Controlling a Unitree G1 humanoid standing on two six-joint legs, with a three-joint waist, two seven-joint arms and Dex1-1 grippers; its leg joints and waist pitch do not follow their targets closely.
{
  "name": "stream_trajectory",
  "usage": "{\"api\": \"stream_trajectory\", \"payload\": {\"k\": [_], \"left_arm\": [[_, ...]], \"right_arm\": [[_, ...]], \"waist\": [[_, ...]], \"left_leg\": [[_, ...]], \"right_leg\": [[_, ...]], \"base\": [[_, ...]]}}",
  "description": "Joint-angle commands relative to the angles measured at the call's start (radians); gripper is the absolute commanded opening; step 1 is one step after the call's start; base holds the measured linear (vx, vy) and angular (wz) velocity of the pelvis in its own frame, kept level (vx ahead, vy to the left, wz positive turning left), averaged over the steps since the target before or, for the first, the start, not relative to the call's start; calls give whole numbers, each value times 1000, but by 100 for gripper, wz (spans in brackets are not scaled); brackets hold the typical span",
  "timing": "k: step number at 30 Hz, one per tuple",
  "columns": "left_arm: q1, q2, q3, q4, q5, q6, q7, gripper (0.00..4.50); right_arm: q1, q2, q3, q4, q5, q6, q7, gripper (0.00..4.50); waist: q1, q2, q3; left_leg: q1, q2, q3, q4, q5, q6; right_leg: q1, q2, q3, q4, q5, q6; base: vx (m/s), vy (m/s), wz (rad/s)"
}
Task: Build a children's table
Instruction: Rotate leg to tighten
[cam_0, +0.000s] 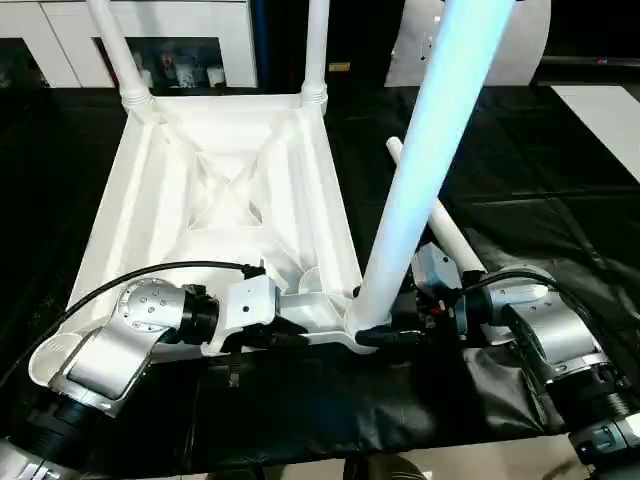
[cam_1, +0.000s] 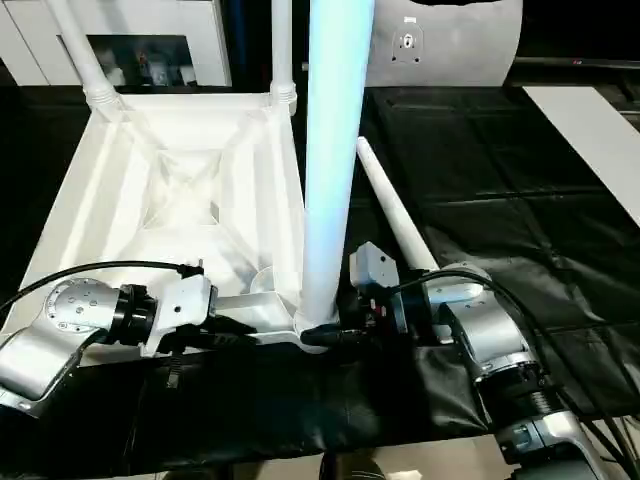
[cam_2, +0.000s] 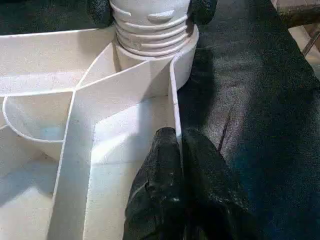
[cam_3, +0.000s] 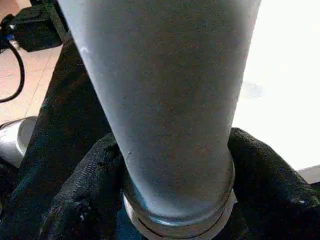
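Observation:
The white table top lies upside down on black cloth, its X-ribbed underside facing up. Two white legs stand in its far corner sockets. A third leg stands upright in the near right corner socket. My right gripper is shut around that leg just above its collar, with a black finger on each side. My left gripper is shut on the top's near rim wall, a short way left of that socket. The fourth leg lies on the cloth, right of the top.
Black cloth covers the work surface all round the top. White cabinets stand at the back, and a large white rounded object at the back right. A white flat panel runs along the right edge.

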Motion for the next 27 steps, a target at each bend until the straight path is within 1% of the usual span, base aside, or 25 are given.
{"api": "stream_trajectory", "payload": {"k": [1,3,4,6,7,8,9,10,11,12,13,14,15,16,17,18,19,20,21,22,23,24,25,26,27], "left_arm": [[11,9,-61,8,16,-12,-51,0],[16,6,-57,7,12,-10,-46,0],[26,-3,-49,-5,4,7,-28,0],[42,-30,-30,-44,-9,63,30,0],[48,-58,-14,-75,-28,116,72,0],[53,-78,-3,-96,-43,153,99,0],[58,-114,12,-125,-52,209,157,0],[59,-122,15,-131,-54,222,171,0],[64,-148,18,-145,-39,241,217,0],[73,-186,18,-161,-22,265,274,0],[82,-216,16,-168,-11,274,314,0],[95,-259,13,-179,3,286,371,0],[101,-276,12,-181,7,289,390,0],[111,-333,6,-177,44,291,467,0],[111,-333,6,-177,44,291,467,0],[109,-380,-2,-174,83,307,541,0],[103,-415,-5,-172,110,319,598,0],[95,-451,-3,-166,125,332,650,0],[90,-472,-3,-165,134,342,678,0],[88,-481,-3,-164,139,347,691,0],[80,-501,-5,-160,156,356,725,0],[77,-504,-6,-159,159,356,730,0],[66,-524,-18,-155,177,353,749,0],[65,-526,-21,-156,176,350,744,0],[64,-528,-23,-156,175,347,740,0]], "right_arm": [[4,-4,4,-6,5,0,12,277],[13,-3,8,-12,8,5,10,275],[27,2,8,-25,13,19,1,271],[52,31,-2,-45,28,65,-54,270],[61,59,-13,-55,34,109,-109,270],[66,78,-20,-61,37,140,-146,270],[79,116,-28,-76,42,169,-208,270],[82,125,-30,-80,43,175,-222,270],[97,155,-28,-96,42,194,-265,270],[114,197,-21,-104,25,199,-330,270],[123,232,-19,-101,7,196,-386,270],[135,283,-15,-96,-19,191,-469,270],[138,302,-15,-91,-29,187,-502,270],[137,373,-31,-65,-43,191,-608,270],[137,373,-31,-65,-43,191,-608,270],[124,432,-56,-40,-55,198,-704,270],[111,471,-79,-20,-63,206,-777,270],[99,504,-101,-4,-66,216,-841,270],[93,522,-111,3,-70,226,-878,270],[90,530,-116,6,-71,230,-895,270],[86,543,-121,12,-76,238,-925,270],[86,545,-121,13,-77,236,-928,270],[88,550,-127,17,-90,209,-949,305],[89,550,-133,18,-89,199,-949,305],[90,549,-138,19,-87,190,-948,340]], "waist": [[-6,0,-53],[-5,0,-53],[-5,2,-54],[-5,3,-54],[-4,3,-54],[-7,2,-53],[-8,5,-45],[-11,2,-39],[-11,1,-37],[-14,1,-34],[-22,-2,-30],[-33,-3,-29],[-41,-7,-29],[-43,-8,-29],[-50,-7,-29],[-53,-8,-27],[-54,-9,-29],[-55,-5,-28],[-56,-2,-30],[-55,-3,-34],[-55,-2,-34],[-54,-1,-36],[-52,-2,-38],[-50,-3,-41],[-48,-2,-44]], "left_leg": [[5,63,-12,-54,-56,142],[5,63,-11,-54,-54,143],[6,63,-11,-54,-53,143],[4,65,-13,-54,-43,143],[6,66,-12,-55,-52,139],[4,67,-12,-56,-53,134],[3,65,-14,-61,-97,119],[5,63,-13,-65,-158,88],[5,61,-16,-67,-185,75],[4,61,-21,-71,-216,52],[1,59,-25,-74,-235,37],[4,60,-26,-76,-253,24],[-2,54,-31,-76,-265,20],[0,52,-33,-76,-269,22],[0,52,-31,-75,-270,23],[4,49,-32,-73,-280,32],[5,49,-31,-73,-278,32],[6,48,-31,-72,-282,31],[6,49,-32,-72,-279,30],[4,50,-31,-72,-272,30],[4,53,-31,-74,-265,31],[3,56,-30,-76,-256,36],[2,57,-27,-76,-244,42],[2,57,-24,-74,-225,48],[3,57,-21,-71,-202,56]], "right_leg": [[58,-85,64,-54,-89,-269],[58,-85,64,-54,-87,-270],[59,-84,64,-54,-82,-271],[60,-85,65,-51,-61,-278],[59,-86,65,-53,-70,-279],[61,-85,65,-52,-72,-280],[58,-86,63,-64,-148,-272],[56,-88,63,-77,-267,-244],[55,-89,63,-83,-334,-224],[56,-91,62,-91,-434,-185],[54,-91,61,-99,-494,-154],[48,-91,63,-104,-528,-134],[51,-94,60,-107,-573,-111],[50,-93,59,-110,-593,-100],[45,-93,62,-112,-599,-95],[39,-93,62,-119,-634,-75],[36,-91,62,-119,-634,-72],[34,-92,61,-121,-644,-69],[33,-91,60,-122,-630,-71],[35,-89,60,-119,-601,-73],[34,-88,61,-117,-570,-79],[35,-85,62,-112,-505,-88],[37,-83,63,-107,-440,-101],[39,-84,64,-101,-383,-117],[41,-84,66,-96,-324,-136]], "base": [[0,0,0],[0,0,0],[0,0,0],[0,0,0],[0,0,0],[0,0,0],[0,0,0],[0,0,0],[-56,1,-5],[-50,2,-8],[-50,2,-8],[0,0,0],[0,0,0],[0,0,0],[0,0,0],[0,0,0],[0,0,0],[0,0,0],[0,0,0],[0,0,0],[0,0,0],[0,0,0],[0,0,0],[0,0,0],[0,0,0]]}}
